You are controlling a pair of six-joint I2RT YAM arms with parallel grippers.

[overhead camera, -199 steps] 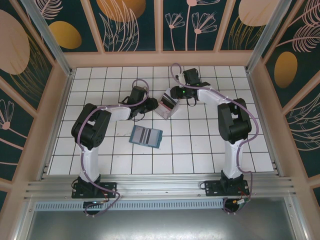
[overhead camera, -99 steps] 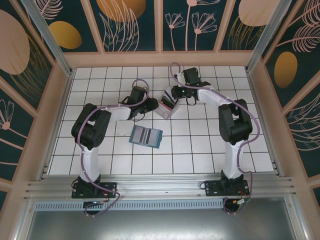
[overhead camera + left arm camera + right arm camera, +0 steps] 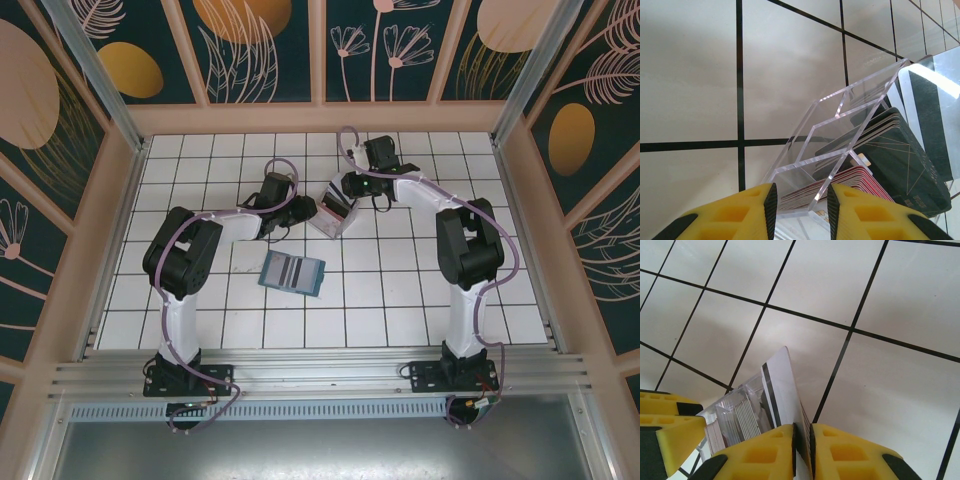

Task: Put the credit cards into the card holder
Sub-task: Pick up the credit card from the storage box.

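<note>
The teal-blue card holder (image 3: 292,271) lies open on the tiled floor, apart from both arms. Behind it a clear plastic stand (image 3: 333,215) holds several credit cards, dark (image 3: 890,150) and red-edged (image 3: 850,182). My left gripper (image 3: 303,210) has its yellow fingers (image 3: 740,210) on either side of the stand's (image 3: 840,115) near end wall, part open. My right gripper (image 3: 802,432) is shut on a white credit card with a dark stripe (image 3: 780,390), which stands on edge just above the stand (image 3: 737,415). That card (image 3: 930,100) shows at the upper right in the left wrist view.
The floor is white tiles with dark grout (image 3: 400,290). Wooden rails and patterned wall panels (image 3: 320,115) close in the back and both sides. The left gripper's fingers (image 3: 670,427) show at the lower left of the right wrist view.
My right gripper has closed on the white striped card at the stand and shifted slightly. The left gripper and the stand have not moved.
</note>
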